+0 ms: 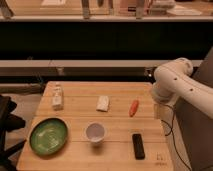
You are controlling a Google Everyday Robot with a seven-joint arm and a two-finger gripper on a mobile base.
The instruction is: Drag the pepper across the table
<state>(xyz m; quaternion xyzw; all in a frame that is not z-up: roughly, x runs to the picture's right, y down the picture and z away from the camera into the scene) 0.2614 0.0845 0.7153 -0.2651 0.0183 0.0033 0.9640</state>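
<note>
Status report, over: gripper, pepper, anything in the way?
Gripper at right edge of light-wood table, apart from small orange-red tapered pepper. Pepper lying untouched, right of white block. Black rectangular remote nearer front edge.

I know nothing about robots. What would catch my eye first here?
The big white robot arm bends in from the picture's right, its gripper hanging at the right edge of the table, well above and to the right of the small orange-red pepper. A bright green bowl sits at the table's lower left, a white cup beside it.
</note>
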